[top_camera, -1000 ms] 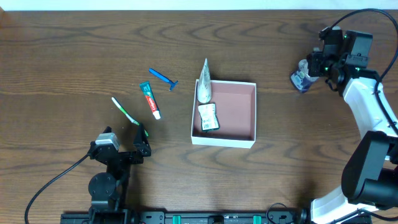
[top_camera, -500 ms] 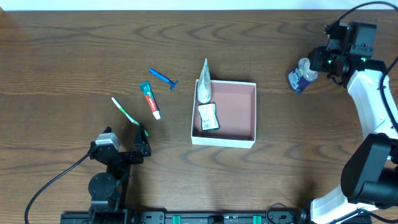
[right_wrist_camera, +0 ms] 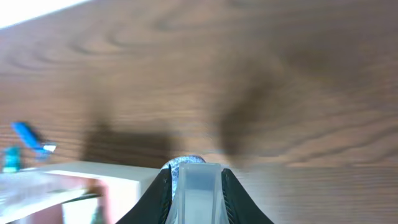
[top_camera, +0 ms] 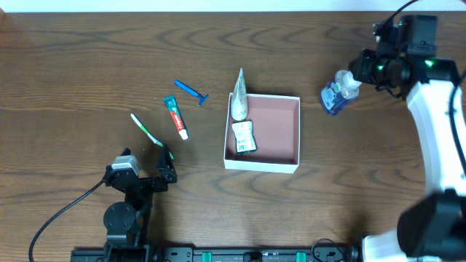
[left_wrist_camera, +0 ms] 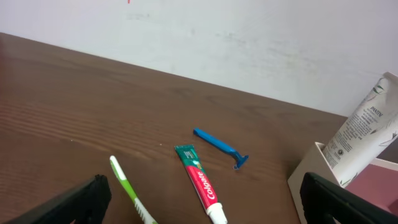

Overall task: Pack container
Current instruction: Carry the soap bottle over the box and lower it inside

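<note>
- Left gripper: near the near edge, left of centre. Released, with its fingers spread wide at the lower corners of the left wrist view. Nothing between them.
- Container: shallow square box with white walls and a reddish-brown floor. It sits mid-bench, slightly right of centre, and most of the floor is bare.
- Sachet: small printed packet lying flat inside the container against its left wall.
- Toothbrush: white and green, lying on the bench left of the container and just beyond the left gripper.
- Toothpaste: green and red tube with a white cap, between the toothbrush and the container.
- White tube: leaning in the container's far left corner, its narrow end sticking out past the far wall.
- Razor: blue, on the bench beyond the toothpaste and left of the white tube.
- Small bottle: clear with blue contents. It is off the container's far right corner, toward the far right corner of the bench.
- Right gripper: clenched on the small bottle's cap. The right wrist view is blurred.
</note>
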Controlling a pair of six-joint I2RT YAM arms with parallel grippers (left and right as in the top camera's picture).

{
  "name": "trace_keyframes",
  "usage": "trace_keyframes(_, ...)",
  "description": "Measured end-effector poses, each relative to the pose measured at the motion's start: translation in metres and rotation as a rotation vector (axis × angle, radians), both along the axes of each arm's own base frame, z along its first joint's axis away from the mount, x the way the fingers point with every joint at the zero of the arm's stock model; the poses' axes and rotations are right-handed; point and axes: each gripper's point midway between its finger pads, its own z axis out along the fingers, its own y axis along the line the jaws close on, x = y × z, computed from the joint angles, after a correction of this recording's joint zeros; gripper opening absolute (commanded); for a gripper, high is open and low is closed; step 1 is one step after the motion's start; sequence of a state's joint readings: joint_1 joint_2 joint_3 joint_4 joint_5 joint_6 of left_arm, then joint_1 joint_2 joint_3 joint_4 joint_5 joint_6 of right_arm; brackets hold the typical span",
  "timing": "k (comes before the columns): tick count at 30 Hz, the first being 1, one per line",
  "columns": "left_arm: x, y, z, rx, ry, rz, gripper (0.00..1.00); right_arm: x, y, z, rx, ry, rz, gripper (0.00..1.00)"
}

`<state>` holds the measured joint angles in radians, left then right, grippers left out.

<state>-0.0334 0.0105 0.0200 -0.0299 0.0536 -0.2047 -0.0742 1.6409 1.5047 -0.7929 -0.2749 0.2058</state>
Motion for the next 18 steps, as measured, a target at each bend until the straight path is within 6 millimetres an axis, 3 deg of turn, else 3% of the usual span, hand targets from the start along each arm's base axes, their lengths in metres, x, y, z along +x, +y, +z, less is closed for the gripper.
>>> trace_keyframes(5,0.000,0.000,0.000,0.000,0.000,0.000,0.98,-0.025,0.029,0.071,0.074,-0.145,0.027,0.11)
trace_keyframes(9,0.000,0.000,0.000,0.000,0.000,0.000,0.98,-0.045,0.067,0.107,0.130,-0.216,0.096,0.11)
trace_keyframes(12,0.000,0.000,0.000,0.000,0.000,0.000,0.98,-0.054,0.095,0.110,0.160,-0.204,0.138,0.09)
trace_keyframes(18,0.000,0.000,0.000,0.000,0.000,0.000,0.98,-0.066,0.128,0.086,0.121,-0.102,0.103,0.10)
